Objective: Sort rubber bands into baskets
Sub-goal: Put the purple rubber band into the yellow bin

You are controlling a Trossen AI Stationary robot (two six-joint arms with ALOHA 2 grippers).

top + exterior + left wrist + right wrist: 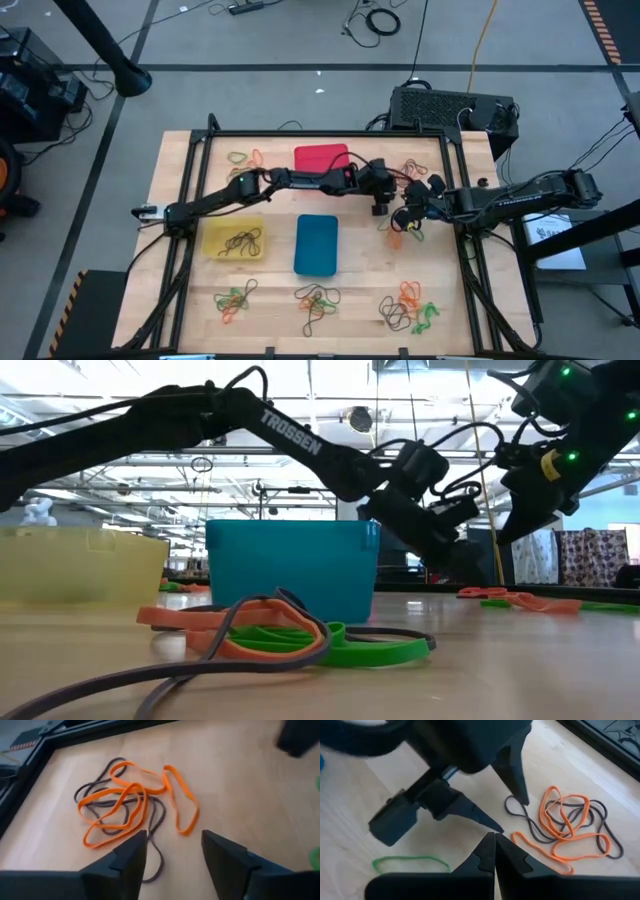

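Left gripper (172, 852): fingers standing apart, holding nothing, hanging over bare wood just beside an orange-and-brown tangle (132, 802).
Right gripper (494, 851): fingers pressing together, empty, sitting close to the left gripper, right of the red basket (321, 157).
Baskets: red lying at the far edge of the table (180, 150); blue basket (316, 244) sitting mid-table; yellow basket (235, 240) lying left of it, holding dark bands.
Bands: piles lying along the near edge (316, 302), one at the far left (243, 157), one near the right frame rail; a green-and-orange pile lying apart.
Open room: bare wood showing between blue basket and grippers.
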